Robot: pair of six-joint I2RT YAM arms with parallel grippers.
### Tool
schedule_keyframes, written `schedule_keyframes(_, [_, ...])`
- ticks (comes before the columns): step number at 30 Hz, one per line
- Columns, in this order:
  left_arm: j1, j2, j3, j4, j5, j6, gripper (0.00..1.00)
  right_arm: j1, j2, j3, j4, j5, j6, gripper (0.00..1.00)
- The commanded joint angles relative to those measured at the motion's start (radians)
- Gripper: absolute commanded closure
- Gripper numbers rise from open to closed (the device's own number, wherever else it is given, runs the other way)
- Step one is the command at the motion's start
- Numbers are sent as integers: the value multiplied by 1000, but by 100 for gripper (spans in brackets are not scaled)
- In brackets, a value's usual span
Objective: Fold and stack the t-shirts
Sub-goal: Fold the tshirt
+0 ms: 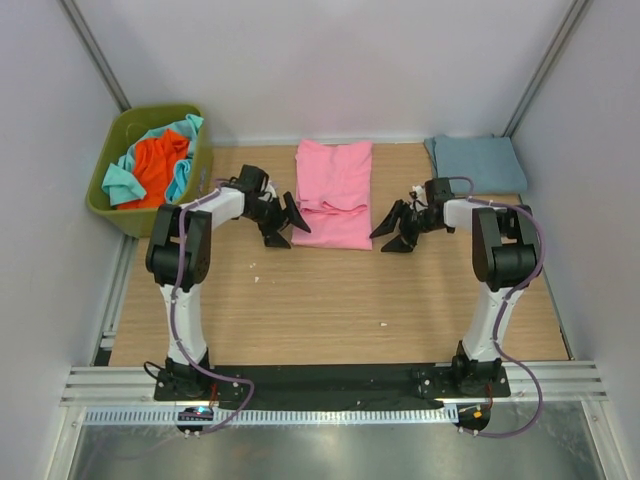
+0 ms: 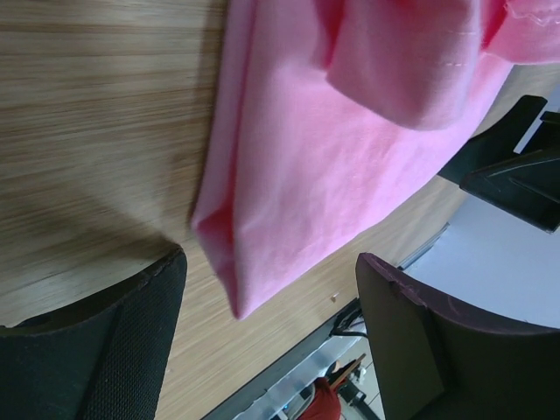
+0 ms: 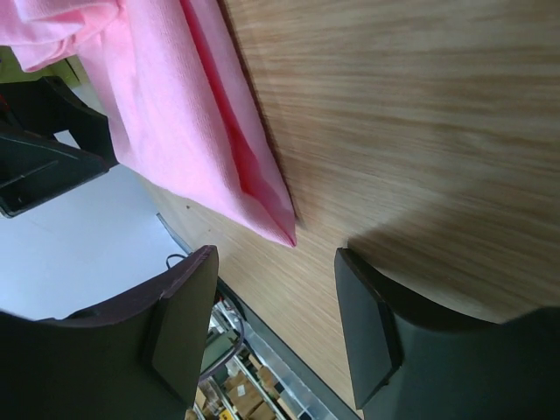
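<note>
Top external view. The pink t-shirt (image 1: 333, 192) lay folded into a narrow rectangle at the middle of the far edge of the surface (image 1: 330, 300), with a looser fold across its near half. The left end effector (image 1: 285, 225) sat just beside the shirt's near left corner and the right end effector (image 1: 395, 232) just beside its near right corner. Both had their jaws spread and held nothing. The dusty blue-grey t-shirt (image 1: 475, 163) lay folded flat in the far right corner. The olive-green bin (image 1: 105, 200) stood at the far left corner with the orange t-shirt (image 1: 160, 165) and the teal t-shirt (image 1: 120, 180) bunched inside it.

Left wrist view. The left end effector (image 2: 271, 280) was wide open. A layered corner of the pink t-shirt (image 2: 324, 175) pointed into the gap between the fingers (image 2: 131, 332), flat on the wood, and neither finger was pressing it. The right end effector (image 2: 516, 166) showed beyond the cloth's far side.

Right wrist view. The right end effector (image 3: 276, 297) was open and empty. The pointed corner of the pink t-shirt (image 3: 184, 114) lay on the surface just ahead of the gap, apart from both fingers (image 3: 184, 324). The left end effector (image 3: 44, 149) showed past the shirt.
</note>
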Motion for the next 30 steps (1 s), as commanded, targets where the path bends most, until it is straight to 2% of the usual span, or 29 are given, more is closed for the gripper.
schedule_keyframes(1, [-26, 25, 34, 50, 25, -19, 21, 22, 17, 40, 52, -23, 35, 38])
schedule_keyframes(14, [-28, 36, 31, 32, -21, -4, 22, 69, 49, 33, 90, -26, 83, 39])
schedule_keyframes(18, [-28, 47, 28, 41, -20, -14, 32, 71, 51, 33, 93, -20, 84, 39])
schedule_keyframes(23, [-28, 54, 11, 61, -15, -34, 46, 72, 48, 13, 116, -3, 92, 46])
schedule_keyframes(26, [-28, 56, -1, 71, -14, -47, 53, 74, 48, 4, 139, 8, 100, 53])
schedule_keyframes(29, [-28, 58, -7, 79, -14, -50, 61, 75, 54, 4, 168, -4, 106, 62])
schedule_keyframes(30, [-28, 55, -7, 85, -12, -50, 64, 78, 56, 7, 178, -10, 110, 72])
